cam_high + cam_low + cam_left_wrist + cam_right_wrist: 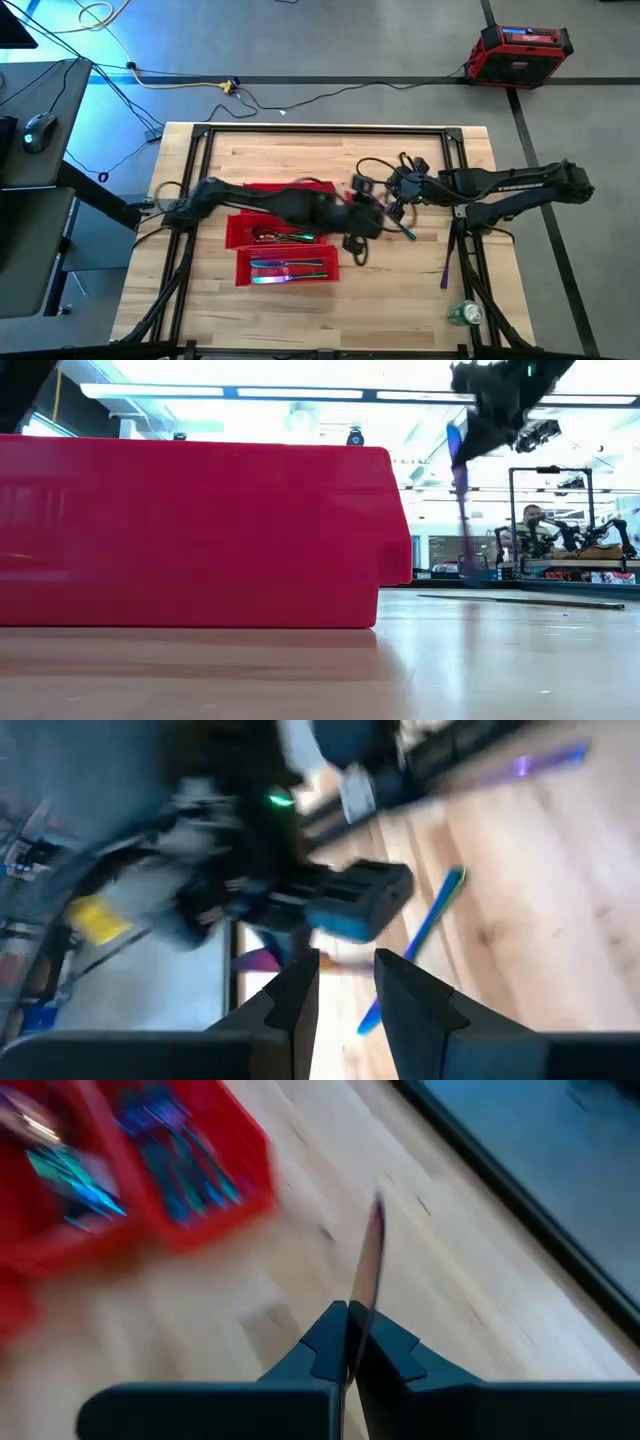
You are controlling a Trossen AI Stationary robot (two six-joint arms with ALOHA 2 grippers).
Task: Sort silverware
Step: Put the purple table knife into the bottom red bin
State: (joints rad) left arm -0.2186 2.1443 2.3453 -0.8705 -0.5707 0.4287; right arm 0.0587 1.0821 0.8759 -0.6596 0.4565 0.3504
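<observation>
Nearest you in the right wrist view, the right gripper (350,1342) has its jaws clamped together on a thin piece of silverware (370,1255), which sticks out forward past the fingertips over bare wood. In the low view that same piece hangs from the gripper, clear of the table (500,660). So you are in the carry step: one piece is picked and needs delivering. The red tray (243,228) sits on the left half of the table, already holding several pieces in its compartments. Another piece (445,262) lies on the wood near the right edge. Your left gripper (345,982) hovers just beside the tray's right end with its jaws apart, empty. Next, I judge, you swing the right arm over the compartment with the matching pieces, lower and let go, minding the left arm close by.
</observation>
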